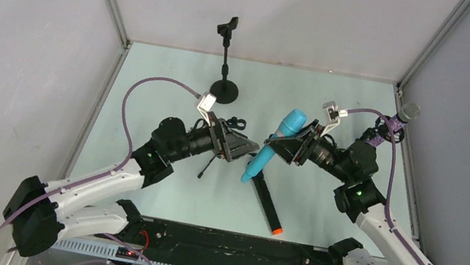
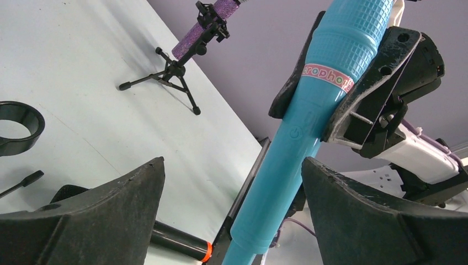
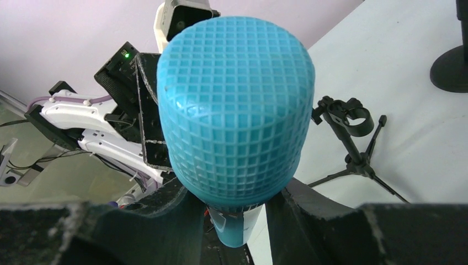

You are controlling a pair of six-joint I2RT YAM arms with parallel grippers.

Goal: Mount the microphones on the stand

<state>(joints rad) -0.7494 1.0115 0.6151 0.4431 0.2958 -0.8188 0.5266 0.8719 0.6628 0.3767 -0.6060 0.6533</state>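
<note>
My right gripper [image 1: 289, 146] is shut on the cyan-blue microphone [image 1: 277, 145] just below its head and holds it tilted above the table. In the right wrist view the gridded head [image 3: 236, 110] fills the middle, with the gripper [image 3: 240, 221] clamped under it. My left gripper [image 1: 243, 150] is open. In its wrist view [image 2: 234, 182] the cyan handle [image 2: 298, 149] passes between the spread fingers [image 2: 110, 221], nearer the right one, not touching. The black microphone with the orange end [image 1: 266, 206] lies on the table. The glittery purple microphone [image 1: 396, 123] sits clipped in a tripod stand at the right.
A tall black stand with a round base [image 1: 226, 66] and an empty clip on top stands at the back. A small tripod stand with an empty ring clip [image 3: 353, 138] lies or stands low under my left gripper [image 1: 213, 161]. Walls enclose the table on three sides.
</note>
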